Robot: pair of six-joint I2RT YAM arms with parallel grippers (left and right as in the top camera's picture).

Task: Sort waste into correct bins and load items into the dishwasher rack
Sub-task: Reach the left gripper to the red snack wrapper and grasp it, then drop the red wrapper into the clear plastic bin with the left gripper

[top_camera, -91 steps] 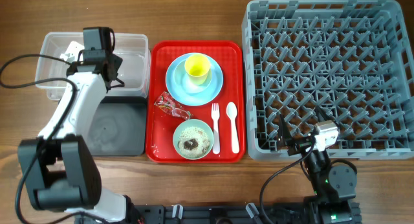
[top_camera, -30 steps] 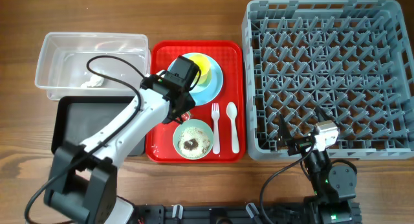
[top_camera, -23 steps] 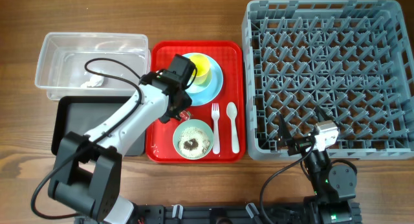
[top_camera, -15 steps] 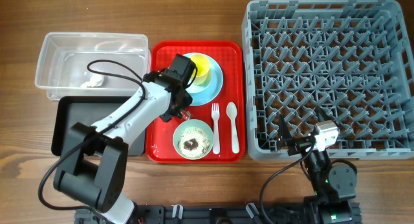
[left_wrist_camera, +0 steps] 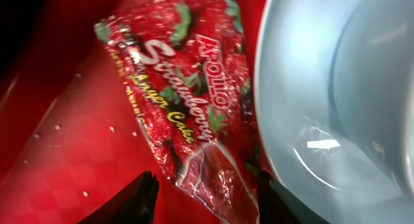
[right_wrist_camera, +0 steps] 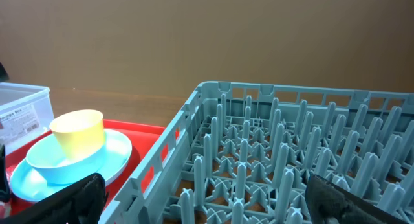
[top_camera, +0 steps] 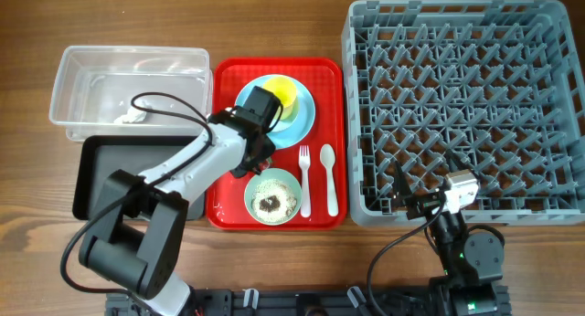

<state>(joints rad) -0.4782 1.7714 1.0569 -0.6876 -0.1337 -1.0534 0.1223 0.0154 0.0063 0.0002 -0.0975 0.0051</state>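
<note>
Left gripper [left_wrist_camera: 206,188] now over snack wrapper [left_wrist_camera: 184,94]

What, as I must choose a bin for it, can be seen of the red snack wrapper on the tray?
The snack wrapper is glossy, crinkled red plastic film printed "Apollo" and, apparently, "Strawberry Layer Cake", with green and dark markings. It lies nearly flat on the red serving tray, one long edge against the rim of the light blue plate; whether it tucks under the rim is unclear. The open left gripper straddles its near end, not gripping it.
</note>
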